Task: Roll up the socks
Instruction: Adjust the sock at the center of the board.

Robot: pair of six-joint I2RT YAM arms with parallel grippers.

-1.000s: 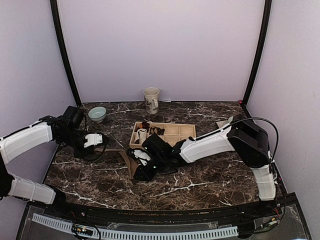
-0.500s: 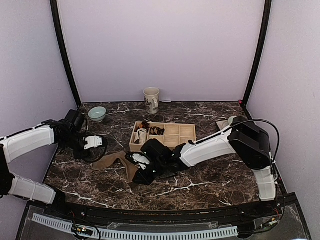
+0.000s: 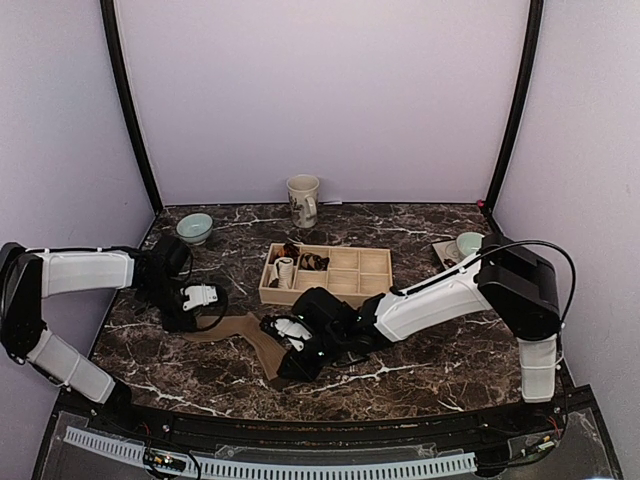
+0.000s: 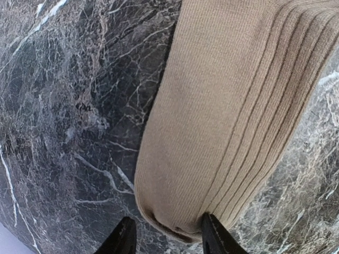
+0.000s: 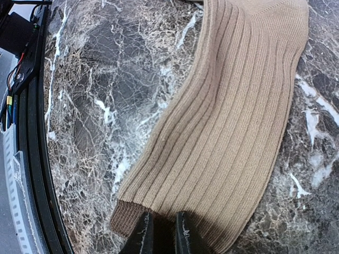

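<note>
Top external view shows the tan sock (image 3: 238, 328) laid out flat on the marble table (image 3: 430, 350), at about seven o'clock from the wooden tray (image 3: 350, 270), with one gripper at each end. The step in hand looks like the start of the roll, since the sock is stretched out and not yet turned over on itself.

In the left wrist view the left gripper (image 4: 167, 239) has its fingers (image 4: 124, 239) moderately apart. They straddle the rounded toe end, which lies flat and unsqueezed between them.

In the right wrist view the right gripper (image 5: 161, 233) has its fingers (image 5: 142, 233) narrow. The darker cuff edge sits in the slit between them, at six o'clock of the frame. It seems pinched, though the contact itself is cropped off.

The next move probably calls for the right gripper to lift the cuff and curl it over toward the toe, at ten o'clock on the table, while the left pins the toe down.
</note>
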